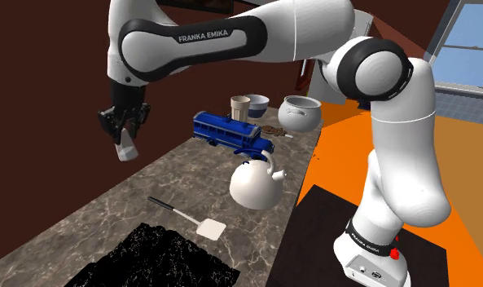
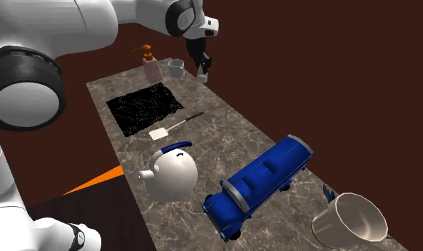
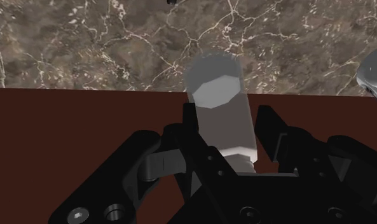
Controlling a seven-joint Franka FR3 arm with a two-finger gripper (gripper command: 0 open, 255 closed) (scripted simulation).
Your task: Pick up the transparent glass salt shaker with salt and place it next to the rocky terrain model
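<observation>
Marble countertop [image 1: 178, 167] lies below our claw [image 1: 122, 137], which pinches the pale salt shaker [image 1: 127, 150] aloft, clearing the surface, we judge, toward the rocky terrain model [image 1: 170, 257] beneath.

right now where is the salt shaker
At the shoulder view's left, the salt shaker hangs clasped in the gripper over the left edge of the marbled counter; the second exterior view puts it just right of the small grey cup.
</observation>
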